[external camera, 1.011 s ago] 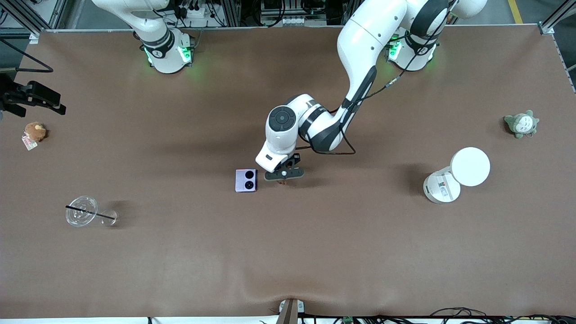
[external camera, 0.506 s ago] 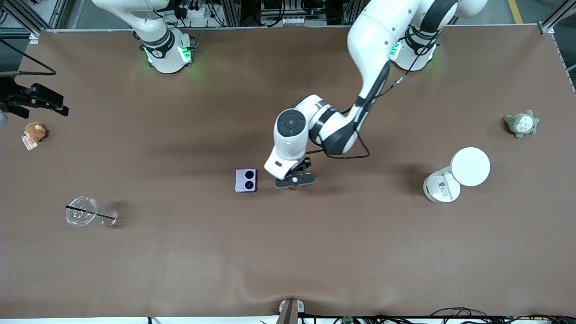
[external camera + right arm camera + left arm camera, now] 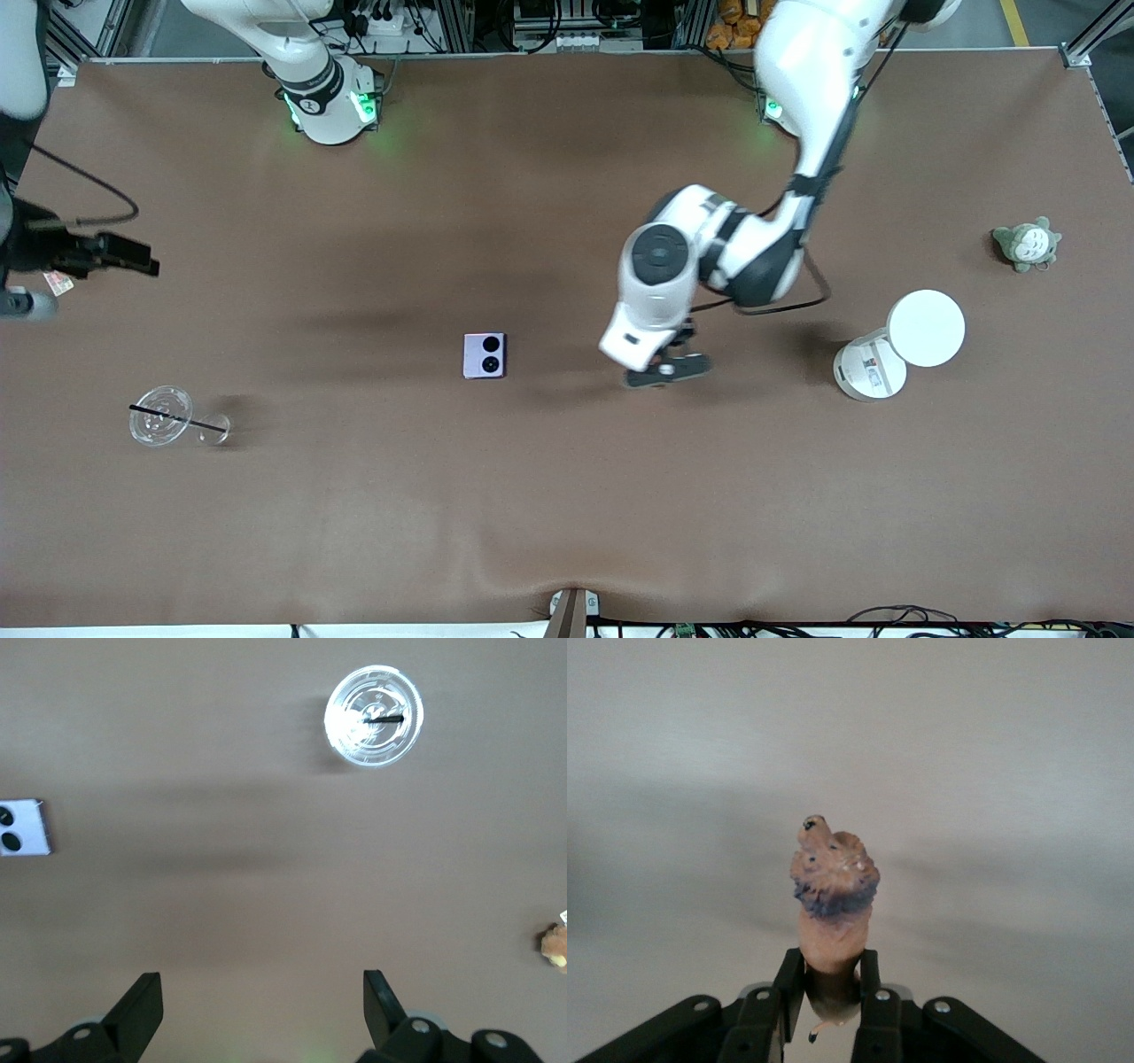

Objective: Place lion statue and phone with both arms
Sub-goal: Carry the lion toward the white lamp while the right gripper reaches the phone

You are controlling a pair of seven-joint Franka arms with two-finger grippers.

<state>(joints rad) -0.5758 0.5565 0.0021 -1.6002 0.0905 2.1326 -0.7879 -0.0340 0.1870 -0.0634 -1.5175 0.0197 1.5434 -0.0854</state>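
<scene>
Starting at the right arm's end of the table, we see the right gripper (image 3: pixel 133 263) up over the table edge there, fingers (image 3: pixel 142 1005) spread wide with nothing between them. A clear plastic cup with a black straw (image 3: pixel 164 424) stands upright nearer the front camera. In the right wrist view a bit of the brown plush toy (image 3: pixel 556 945) shows at the frame edge. Mid-table we have the phone (image 3: pixel 485 355), lavender, flat on the brown table (image 3: pixel 567 496), camera circles up, nothing touching it. Next, toward the left arm's end, the left gripper (image 3: pixel 666 369) hangs above bare table between the phone and the white canister; its fingers (image 3: pixel 769 1019) are clamped on the lion statue (image 3: pixel 831 904), head pointing away from the wrist. The statue is off the table. A white canister (image 3: pixel 870 368) lies tipped over, its round white lid (image 3: pixel 926 328) touching it. A grey-green plush toy (image 3: pixel 1026 244) sits farther from the front camera.
</scene>
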